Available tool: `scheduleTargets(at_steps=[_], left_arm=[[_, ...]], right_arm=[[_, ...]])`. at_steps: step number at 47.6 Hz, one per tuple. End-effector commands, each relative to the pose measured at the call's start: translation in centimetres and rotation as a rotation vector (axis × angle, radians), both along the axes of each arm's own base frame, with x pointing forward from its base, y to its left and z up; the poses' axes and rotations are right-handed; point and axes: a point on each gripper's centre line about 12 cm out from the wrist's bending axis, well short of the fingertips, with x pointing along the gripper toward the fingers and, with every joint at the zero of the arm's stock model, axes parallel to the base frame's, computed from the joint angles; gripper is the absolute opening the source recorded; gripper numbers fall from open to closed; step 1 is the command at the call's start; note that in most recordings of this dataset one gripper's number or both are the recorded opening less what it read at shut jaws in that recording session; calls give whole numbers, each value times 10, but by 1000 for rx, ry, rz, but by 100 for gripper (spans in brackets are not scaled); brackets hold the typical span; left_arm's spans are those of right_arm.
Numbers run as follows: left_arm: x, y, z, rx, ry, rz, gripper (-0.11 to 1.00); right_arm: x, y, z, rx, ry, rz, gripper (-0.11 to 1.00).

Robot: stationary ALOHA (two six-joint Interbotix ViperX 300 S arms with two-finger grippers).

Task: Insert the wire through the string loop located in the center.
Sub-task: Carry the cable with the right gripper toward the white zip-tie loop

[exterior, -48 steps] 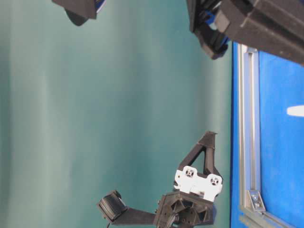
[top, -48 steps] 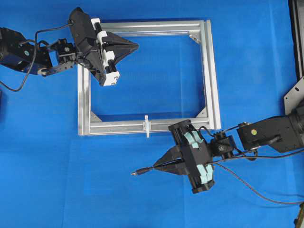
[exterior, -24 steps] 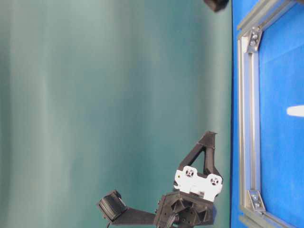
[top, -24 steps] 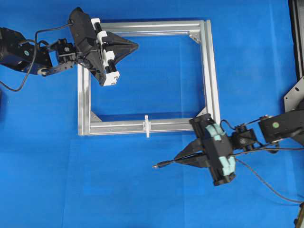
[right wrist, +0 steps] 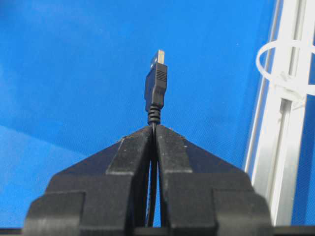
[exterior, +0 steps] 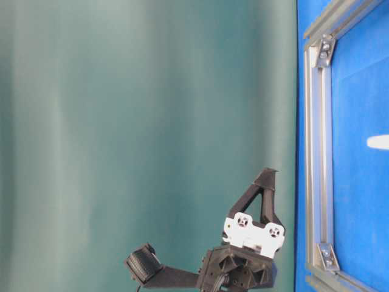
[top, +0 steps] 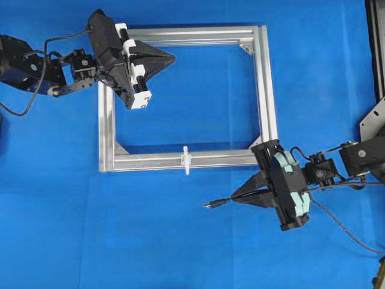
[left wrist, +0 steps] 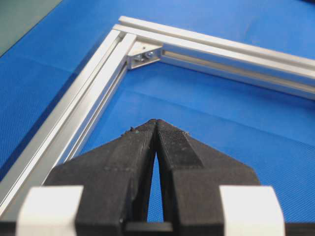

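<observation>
Right gripper clamped tight on USB cable; zip-tie loop up-right of fingertips, risking miss if misaligned.

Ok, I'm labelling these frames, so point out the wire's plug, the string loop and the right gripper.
wire (right wrist: 156, 81): right wrist view, on the black plug body.
string loop (right wrist: 288, 66): right wrist view, on the white band crossing the bar.
right gripper (top: 236, 198): overhead view, at its shut fingertips on the wire.

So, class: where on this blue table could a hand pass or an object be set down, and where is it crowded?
Free: blue mat inside the aluminium frame below the left gripper, and left of the wire tip. Crowded: frame's lower right corner, around the right gripper.
</observation>
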Motion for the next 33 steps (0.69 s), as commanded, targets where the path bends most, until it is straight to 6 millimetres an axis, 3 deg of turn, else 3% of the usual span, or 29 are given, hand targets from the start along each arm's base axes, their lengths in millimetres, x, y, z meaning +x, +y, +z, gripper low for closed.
scheduleTargets(at_steps=[1, 18, 33], left_arm=[[1, 0, 13, 13, -38, -4, 0], [1, 0, 13, 11, -38, -4, 0], [2, -1, 13, 11, -38, -5, 0]], right_arm=[[4, -4, 10, 13, -35, -19, -2], [12, -42, 10, 10, -34, -140, -2], [14, -58, 9, 7, -31, -188, -2]])
